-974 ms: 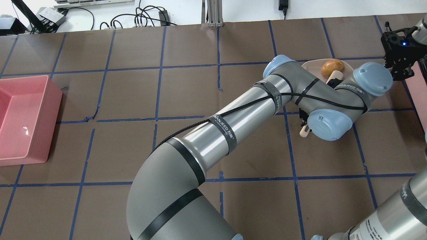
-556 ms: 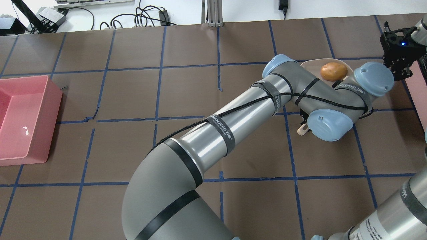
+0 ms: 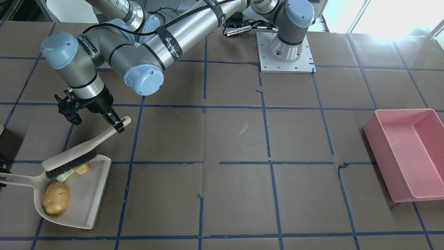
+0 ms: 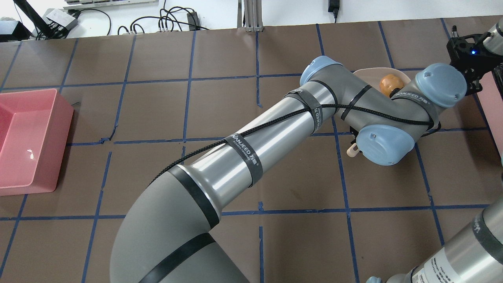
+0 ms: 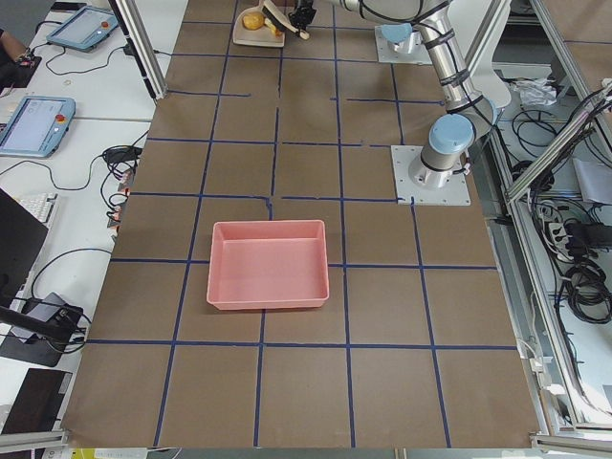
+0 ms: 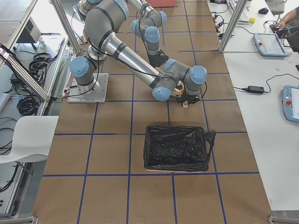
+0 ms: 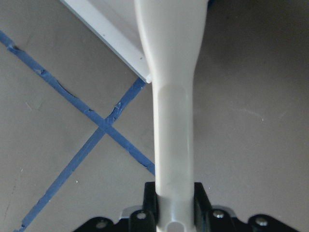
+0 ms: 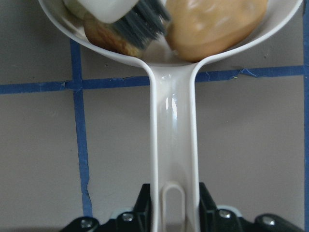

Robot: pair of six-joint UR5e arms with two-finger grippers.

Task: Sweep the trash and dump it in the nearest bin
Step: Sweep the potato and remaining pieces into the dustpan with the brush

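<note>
A beige dustpan lies on the table on the robot's right side. In it are the trash pieces: an orange-brown potato-shaped lump and two pale chunks at the brush bristles. My left gripper reaches across and is shut on the handle of the brush, whose bristles rest in the pan. My right gripper is shut on the dustpan handle.
A bin lined with a black bag stands close to the dustpan, its pink wall at the overhead view's right edge. An open pink bin sits far off on the robot's left. A person's hand is beyond the table.
My left arm has swung, and its wrist now covers the brush head and part of the potato-shaped lump. The brush handle's end has moved slightly left. The right gripper has barely moved.
</note>
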